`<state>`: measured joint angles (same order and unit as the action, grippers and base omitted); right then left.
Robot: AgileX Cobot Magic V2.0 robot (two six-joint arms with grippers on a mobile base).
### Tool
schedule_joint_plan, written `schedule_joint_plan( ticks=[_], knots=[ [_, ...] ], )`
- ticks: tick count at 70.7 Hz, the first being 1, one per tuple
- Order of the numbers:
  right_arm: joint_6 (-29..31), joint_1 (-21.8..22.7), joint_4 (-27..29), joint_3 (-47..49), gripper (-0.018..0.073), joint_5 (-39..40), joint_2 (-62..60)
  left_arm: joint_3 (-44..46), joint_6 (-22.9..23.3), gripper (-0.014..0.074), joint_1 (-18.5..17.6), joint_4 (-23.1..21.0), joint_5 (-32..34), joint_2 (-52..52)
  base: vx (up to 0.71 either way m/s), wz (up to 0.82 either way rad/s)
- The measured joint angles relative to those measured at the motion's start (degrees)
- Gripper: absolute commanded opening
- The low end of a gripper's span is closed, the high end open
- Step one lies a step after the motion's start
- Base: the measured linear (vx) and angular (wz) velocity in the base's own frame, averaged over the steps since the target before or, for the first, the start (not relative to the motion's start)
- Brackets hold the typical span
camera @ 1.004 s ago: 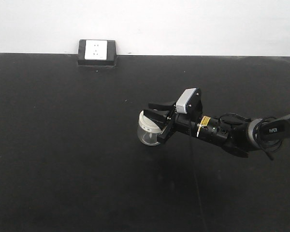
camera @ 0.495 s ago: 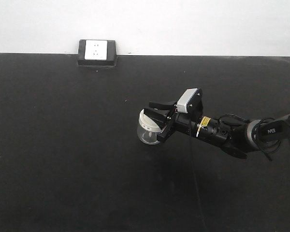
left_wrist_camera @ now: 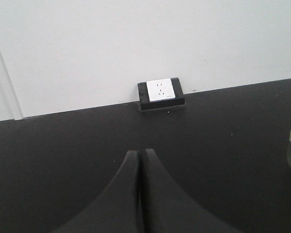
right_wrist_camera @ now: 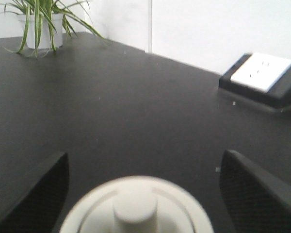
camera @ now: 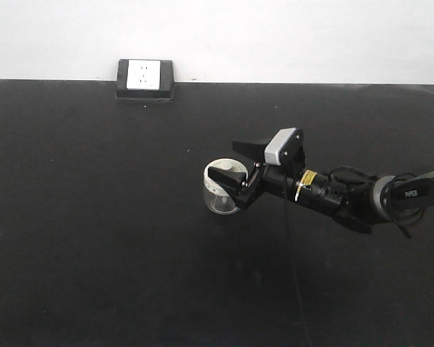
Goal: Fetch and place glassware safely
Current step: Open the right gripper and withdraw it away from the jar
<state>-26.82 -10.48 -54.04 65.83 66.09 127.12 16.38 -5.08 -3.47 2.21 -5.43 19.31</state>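
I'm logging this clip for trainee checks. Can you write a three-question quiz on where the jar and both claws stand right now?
1. Multiple choice: the lidded jar is A) upright on the black table, B) lying on its side, C) missing its lid.
2. True or false: the left claw is open.
3. Which claw has its fingers spread on either side of the jar?
Key: 1 A. 2 False, its fingers are pressed together. 3 The right claw.

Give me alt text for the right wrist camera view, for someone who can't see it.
A lidded jar's cream-white lid with a raised centre knob fills the bottom of the frame, between the right gripper's two wide-open black fingers. Beyond lie a black tabletop, a white wall socket and a potted plant.
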Motion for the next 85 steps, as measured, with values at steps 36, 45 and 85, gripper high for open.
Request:
schedule_joint_plan(
  ticks=[36, 45, 85],
  knots=[
    [-7.54, 0.97, 0.31, -3.58, 0.0438, -5.06, -18.61, 0.0, 0.0, -0.0007, 0.0, 0.0, 0.0, 0.0, 0.0, 0.0],
    [-8.27, 1.25, 0.48, -6.92, 0.0365, -11.63, -25.66, 0.0, 0.0, -0.0007, 0.0, 0.0, 0.0, 0.0, 0.0, 0.0],
    [-19.02, 1.31, 2.82, -21.12, -0.0006, -48.17, -58.85, 0.0, 0.0, -0.0007, 0.0, 0.0, 0.0, 0.0, 0.0, 0.0]
  ],
)
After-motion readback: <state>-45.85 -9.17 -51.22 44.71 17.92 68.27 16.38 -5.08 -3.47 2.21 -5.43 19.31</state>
